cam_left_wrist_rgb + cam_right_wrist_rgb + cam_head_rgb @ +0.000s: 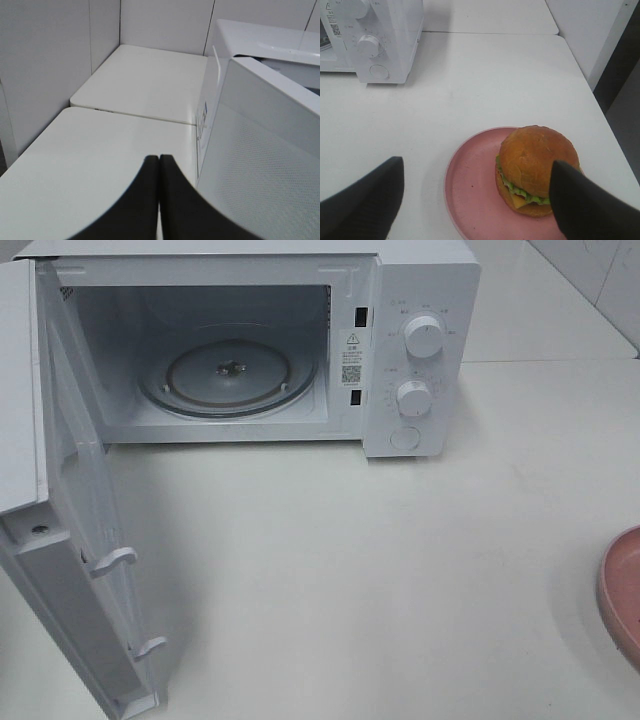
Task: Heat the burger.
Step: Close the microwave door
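Soft, even overhead light leaves the white tabletop (350,570) bright, almost washed out. The open white microwave door (85,570) casts a faint grey shadow beside it. A mild sheen sits on the glossy golden-brown burger bun (537,157). Both wrist views show black gripper fingers (145,200) blurred, close to the lens.

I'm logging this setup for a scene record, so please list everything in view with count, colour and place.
microwave: one, white, back of the table, door swung open at the left, glass turntable inside, two knobs
burger: one, golden-brown bun, green lettuce, on the plate
plate: one, pink, table's right edge
table: white
left gripper: black, shut, holding nothing, beside the microwave door
right gripper: black, open, above the plate, one finger by the burger
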`<action>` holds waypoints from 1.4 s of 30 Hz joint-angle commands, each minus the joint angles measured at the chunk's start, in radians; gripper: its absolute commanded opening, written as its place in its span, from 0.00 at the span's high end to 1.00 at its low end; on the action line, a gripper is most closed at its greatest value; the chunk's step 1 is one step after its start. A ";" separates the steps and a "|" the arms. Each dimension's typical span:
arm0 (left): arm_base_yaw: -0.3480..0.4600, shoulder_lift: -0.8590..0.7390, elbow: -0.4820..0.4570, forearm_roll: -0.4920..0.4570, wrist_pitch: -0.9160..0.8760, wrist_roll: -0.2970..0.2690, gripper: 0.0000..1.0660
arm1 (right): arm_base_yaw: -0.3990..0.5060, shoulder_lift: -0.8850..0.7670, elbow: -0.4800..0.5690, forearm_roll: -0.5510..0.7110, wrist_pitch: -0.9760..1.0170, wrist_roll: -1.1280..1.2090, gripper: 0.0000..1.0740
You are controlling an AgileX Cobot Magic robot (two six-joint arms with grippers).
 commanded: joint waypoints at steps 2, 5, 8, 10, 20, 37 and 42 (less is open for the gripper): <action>0.002 0.080 0.003 0.009 -0.134 -0.044 1.00 | -0.007 -0.024 0.002 0.003 -0.013 -0.010 0.30; 0.002 0.171 0.003 0.021 -0.211 -0.076 1.00 | -0.007 -0.024 0.002 0.003 -0.013 -0.010 0.30; 0.002 0.198 0.003 0.029 -0.234 -0.076 1.00 | -0.007 -0.024 0.002 0.003 -0.013 -0.010 0.30; 0.002 0.311 0.003 0.107 -0.335 -0.098 1.00 | -0.007 -0.024 0.002 0.003 -0.013 -0.010 0.30; 0.002 0.550 -0.007 0.437 -0.605 -0.305 1.00 | -0.007 -0.024 0.002 0.003 -0.013 -0.010 0.31; -0.050 0.726 -0.084 0.712 -0.669 -0.376 1.00 | -0.007 -0.024 0.002 0.003 -0.013 -0.010 0.31; -0.150 0.783 -0.119 0.632 -0.669 -0.335 1.00 | -0.007 -0.024 0.002 0.003 -0.013 -0.010 0.31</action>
